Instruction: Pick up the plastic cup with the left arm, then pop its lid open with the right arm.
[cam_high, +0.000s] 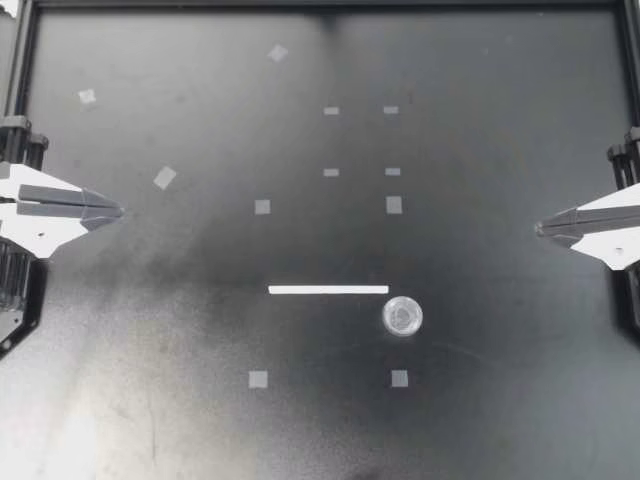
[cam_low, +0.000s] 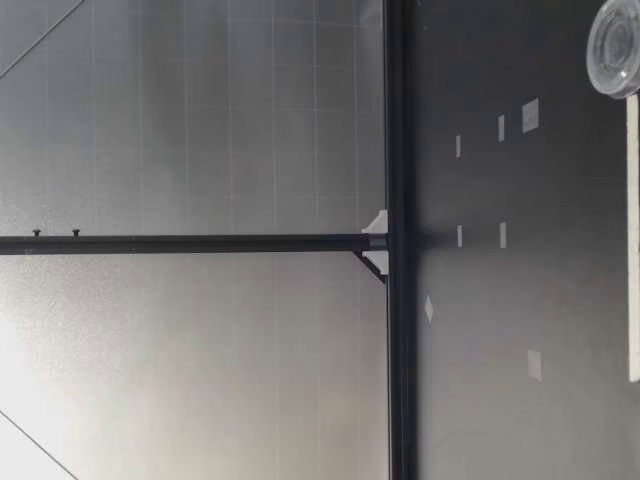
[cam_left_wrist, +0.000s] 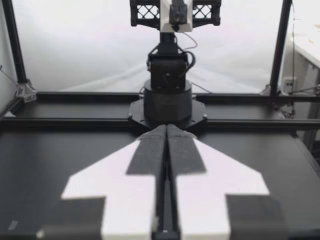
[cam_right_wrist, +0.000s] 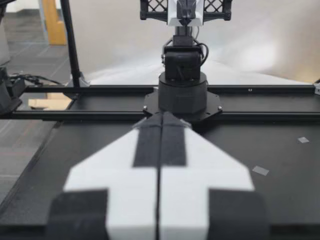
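1. My left gripper (cam_high: 115, 211) and my right gripper (cam_high: 540, 228) both have their fingers pressed together on nothing. They sit at the left and right edges of the table (cam_high: 500, 420).
2. The clear plastic cup (cam_high: 402, 316) sits right of centre, just beside the right end of the white strip (cam_high: 328, 289) and well apart from both grippers.
3. I judge it light, thin-walled, slippery and easy to crush, so I would pinch it gently across the rim.
4. It is round, so it points nowhere along the table, and its axis seems upright.

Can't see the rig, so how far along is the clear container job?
Nothing looks done: the clear container sits on the table beside the white strip. Nothing is in hand: the left gripper and right gripper are shut and empty at the table's sides. All handling of it is left.
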